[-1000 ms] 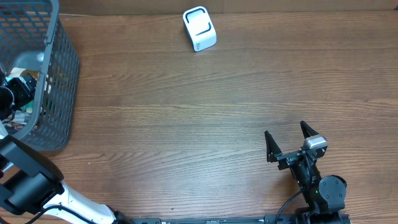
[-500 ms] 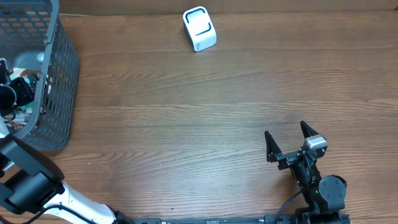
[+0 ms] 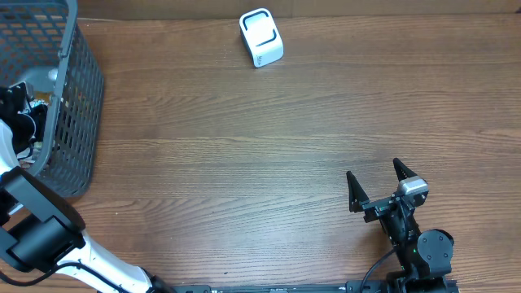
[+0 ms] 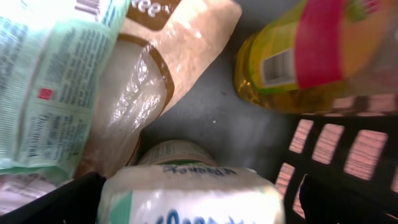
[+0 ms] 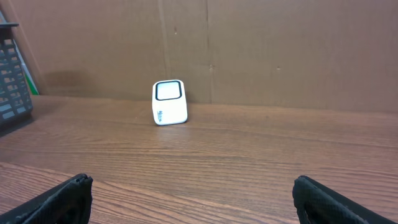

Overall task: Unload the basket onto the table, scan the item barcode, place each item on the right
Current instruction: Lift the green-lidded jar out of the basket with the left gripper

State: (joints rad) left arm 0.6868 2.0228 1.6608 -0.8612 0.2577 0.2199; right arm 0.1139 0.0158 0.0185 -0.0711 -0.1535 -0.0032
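Shifted since a second ago, the left claw (image 4: 199,202) sits inside the plastic basket (image 3: 77,98), spread astride a white packet (image 4: 193,186) whose blue lettering is cut off and unreadable. Beyond it lies a yellow bottle (image 4: 292,56) showing a barcode. The right claw (image 3: 376,185) gapes over the bench (image 3: 244,163), and the white scanner (image 3: 261,37) stands well apart.

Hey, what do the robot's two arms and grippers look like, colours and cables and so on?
Both arms are mostly black. The right gripper has two pointed black fingers, a silver-grey block behind them and a black cable at the base. The left arm has black boxy links and a white lower segment.
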